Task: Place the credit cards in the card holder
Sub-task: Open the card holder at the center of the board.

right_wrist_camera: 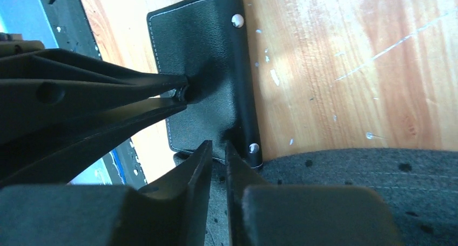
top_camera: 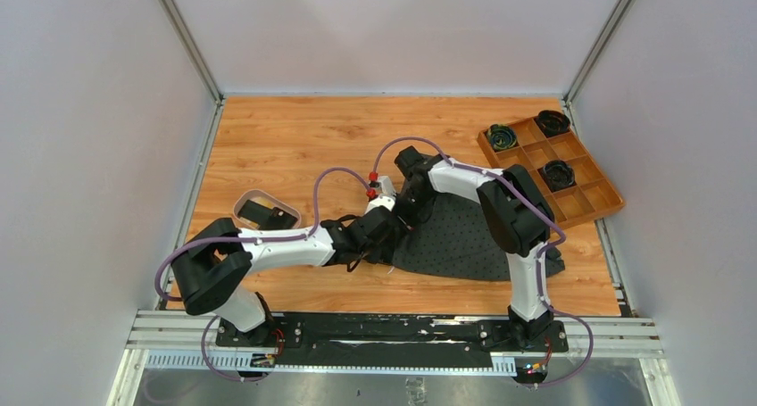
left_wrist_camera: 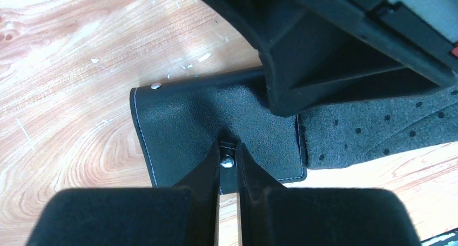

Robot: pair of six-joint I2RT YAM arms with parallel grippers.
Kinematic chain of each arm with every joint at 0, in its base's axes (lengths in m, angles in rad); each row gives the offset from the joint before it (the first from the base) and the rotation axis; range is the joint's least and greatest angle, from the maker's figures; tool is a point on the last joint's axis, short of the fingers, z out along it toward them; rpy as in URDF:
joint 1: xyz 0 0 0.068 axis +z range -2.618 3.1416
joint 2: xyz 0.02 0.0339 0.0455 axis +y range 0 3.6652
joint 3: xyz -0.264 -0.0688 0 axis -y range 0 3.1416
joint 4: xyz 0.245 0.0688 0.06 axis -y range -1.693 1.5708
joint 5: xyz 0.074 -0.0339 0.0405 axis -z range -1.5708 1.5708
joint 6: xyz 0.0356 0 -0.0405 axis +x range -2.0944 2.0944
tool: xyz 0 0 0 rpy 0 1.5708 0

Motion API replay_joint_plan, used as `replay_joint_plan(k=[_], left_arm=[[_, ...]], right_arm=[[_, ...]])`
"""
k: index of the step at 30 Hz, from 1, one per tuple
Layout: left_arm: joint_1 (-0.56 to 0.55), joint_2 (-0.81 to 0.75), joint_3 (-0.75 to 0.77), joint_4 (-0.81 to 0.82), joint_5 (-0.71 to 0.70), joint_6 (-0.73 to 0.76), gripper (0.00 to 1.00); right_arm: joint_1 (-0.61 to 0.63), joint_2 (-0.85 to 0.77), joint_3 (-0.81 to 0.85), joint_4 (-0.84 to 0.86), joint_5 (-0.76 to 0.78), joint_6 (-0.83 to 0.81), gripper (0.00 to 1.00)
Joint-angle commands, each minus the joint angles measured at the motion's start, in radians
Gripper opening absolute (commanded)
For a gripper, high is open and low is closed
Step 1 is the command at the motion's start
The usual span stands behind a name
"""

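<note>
The card holder (left_wrist_camera: pixel 178 127): closed, flat on the wooden counter (left_wrist_camera: pixel 65 94), one short end touching the dotted grey cloth (left_wrist_camera: pixel 378 132). On its snap tab (left_wrist_camera: pixel 227 160), the left pincer (left_wrist_camera: pixel 228 146) clamped tight. At the cloth-side end, the right pincer (right_wrist_camera: pixel 217 147) narrowed to a slit; cannot tell whether gripping or merely pressing. Judged best: peel the tab up and away from the spine, pinning the body down against sliding. Long axis along the riveted spine, running from cloth out over bare wood; tab side facing the left arm.
</note>
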Motion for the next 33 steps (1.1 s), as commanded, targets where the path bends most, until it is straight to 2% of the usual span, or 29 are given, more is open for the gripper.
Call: replay_joint_plan(k=[1,7,11,13,16,18,20,25,28,33], left_arm=[[-0.008,-0.029,-0.025,0.025,-0.011,-0.011,0.0],[-0.007,-0.213,-0.146,0.123,-0.026,-0.033,0.0],[-0.007,-0.321,-0.239,0.199,0.027,-0.047,0.0],[-0.007,-0.356,-0.276,0.226,0.056,-0.05,0.0],[-0.006,-0.397,-0.309,0.232,0.093,-0.049,0.03],[-0.007,-0.43,-0.331,0.232,0.112,-0.052,0.1],[-0.007,-0.473,-0.357,0.232,0.133,-0.061,0.23],[-0.007,-0.594,-0.435,0.234,0.18,-0.103,0.56],[-0.006,-0.669,-0.481,0.234,0.18,-0.132,0.68],[-0.006,-0.802,-0.534,0.234,0.172,-0.162,0.82]], right_arm=[[0.029,0.048,0.027,-0.012,0.146,0.053,0.17],[0.029,0.072,0.03,-0.006,0.259,0.083,0.09],[0.029,0.066,0.033,-0.007,0.212,0.071,0.09],[0.029,0.047,0.034,-0.014,0.115,0.03,0.16],[0.029,0.003,0.05,-0.076,-0.025,-0.07,0.36],[0.028,-0.037,0.057,-0.112,-0.077,-0.143,0.41],[0.029,-0.087,0.049,-0.157,-0.117,-0.22,0.45],[0.028,-0.24,0.036,-0.315,-0.202,-0.47,0.45],[0.029,-0.353,0.002,-0.315,-0.155,-0.538,0.46],[0.024,-0.47,-0.039,-0.269,-0.097,-0.554,0.46]])
